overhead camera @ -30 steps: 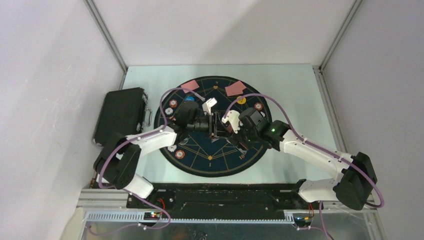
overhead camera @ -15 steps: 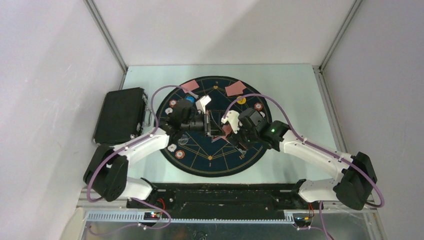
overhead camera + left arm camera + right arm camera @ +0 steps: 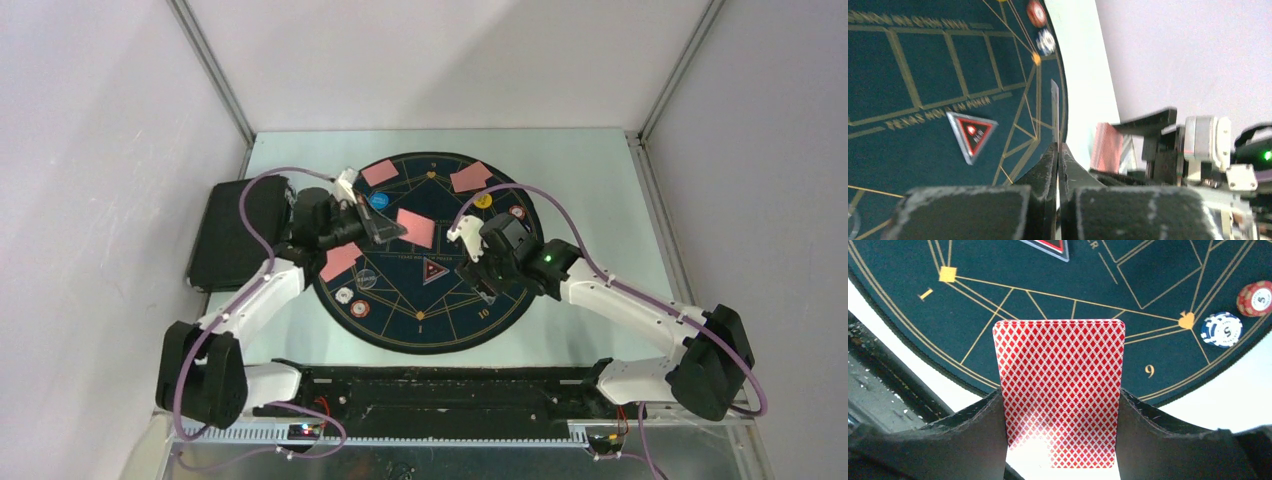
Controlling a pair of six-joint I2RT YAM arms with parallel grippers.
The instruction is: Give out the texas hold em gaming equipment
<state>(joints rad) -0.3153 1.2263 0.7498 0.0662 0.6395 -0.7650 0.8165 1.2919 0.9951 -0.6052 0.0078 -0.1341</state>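
Note:
My left gripper (image 3: 390, 232) is shut on a single pink-backed playing card (image 3: 415, 228), held above the left half of the dark round mat (image 3: 420, 325); the left wrist view shows the card edge-on (image 3: 1054, 102) between the closed fingers (image 3: 1048, 162). My right gripper (image 3: 1060, 400) grips a stack of red-patterned cards (image 3: 1060, 375) by its side edges over the mat's right part. Five pink cards (image 3: 379, 173), (image 3: 470, 177), (image 3: 340, 262) lie on the mat. The red triangular token (image 3: 434, 270) sits at the centre. Chips: blue (image 3: 378, 199), yellow (image 3: 483, 201), red-white (image 3: 516, 212).
A black case (image 3: 240, 230) lies left of the mat, close behind the left arm. More chips (image 3: 344, 295), (image 3: 359, 308) lie near the mat's left front rim. Grey walls close in the table on three sides.
My left gripper has shut on one card at the right gripper's stack and swung back to the left with it. The right arm has stayed put with its stack.

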